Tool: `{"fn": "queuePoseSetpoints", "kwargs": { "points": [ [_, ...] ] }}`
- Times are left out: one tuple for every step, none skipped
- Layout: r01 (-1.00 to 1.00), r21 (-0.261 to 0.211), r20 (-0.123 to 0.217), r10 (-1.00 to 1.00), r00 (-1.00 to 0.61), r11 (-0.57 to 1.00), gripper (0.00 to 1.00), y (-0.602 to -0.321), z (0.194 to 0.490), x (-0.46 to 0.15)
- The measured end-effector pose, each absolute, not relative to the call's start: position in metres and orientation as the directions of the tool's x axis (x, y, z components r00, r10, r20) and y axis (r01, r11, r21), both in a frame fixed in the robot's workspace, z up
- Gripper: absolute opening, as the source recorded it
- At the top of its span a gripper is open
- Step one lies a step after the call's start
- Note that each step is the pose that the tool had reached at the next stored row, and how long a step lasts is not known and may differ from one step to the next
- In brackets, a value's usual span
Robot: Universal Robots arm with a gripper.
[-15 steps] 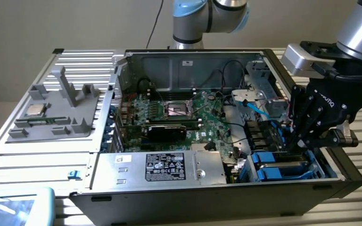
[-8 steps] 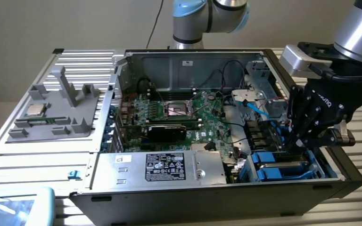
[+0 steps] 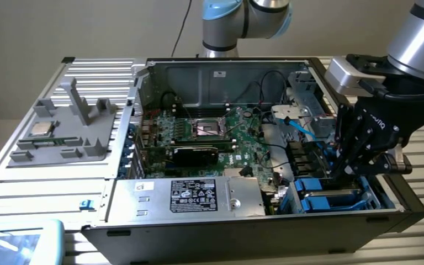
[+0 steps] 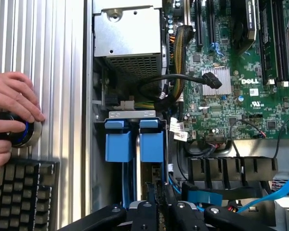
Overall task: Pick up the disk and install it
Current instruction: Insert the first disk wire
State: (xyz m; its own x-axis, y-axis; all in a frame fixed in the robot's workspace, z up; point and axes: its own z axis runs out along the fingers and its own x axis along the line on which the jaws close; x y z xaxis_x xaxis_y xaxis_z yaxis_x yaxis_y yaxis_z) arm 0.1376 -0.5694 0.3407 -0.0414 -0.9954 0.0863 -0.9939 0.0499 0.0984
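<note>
1. The gripper [image 3: 342, 175] stands low in the drive bay at the exterior view's right end of the open computer case [image 3: 197, 223]. Its black fingers [image 4: 156, 204] are drawn close together on the upper edge of the disk [image 4: 144, 180], which sits upright between blue carrier rails in the bay.
2. The wrist view shows two blue carrier tabs [image 4: 135, 139] side by side just beyond the fingers, and the green motherboard [image 4: 241, 77] past them.
3. The wrist view also shows a person's hand [image 4: 12, 98] on a round knob [image 4: 24, 132] beside a keyboard [image 4: 19, 192].
4. The exterior view shows a grey fixture [image 3: 68, 130] on the table, close beside the case, and the silver power supply [image 3: 190, 196].
</note>
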Motion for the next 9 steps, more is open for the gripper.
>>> {"fn": "queuePoseSetpoints", "kwargs": {
  "points": [
    [-0.994,0.098,0.086,-0.995,-0.042,0.050,0.16,-0.5694,0.3401,0.1375],
    [-0.994,0.098,0.086,-0.995,-0.042,0.051,0.16,-0.5694,0.3396,0.1375],
    [-0.994,0.098,0.086,-0.995,-0.043,0.051,0.16,-0.5694,0.3393,0.1375],
    [-0.994,0.098,0.087,-0.995,-0.043,0.051,0.16,-0.5695,0.3392,0.1375],
    [-0.994,0.098,0.087,-0.995,-0.043,0.052,0.16,-0.5695,0.3390,0.1375],
    [-0.994,0.098,0.086,-0.995,-0.044,0.052,0.16,-0.5694,0.3388,0.1375],
    [-0.994,0.098,0.086,-0.995,-0.044,0.052,0.16,-0.5693,0.3386,0.1375],
    [-0.994,0.098,0.086,-0.995,-0.044,0.053,0.16,-0.5693,0.3384,0.1375],
    [-0.994,0.098,0.086,-0.995,-0.045,0.053,0.16,-0.5691,0.3381,0.1375]
  ]
}}
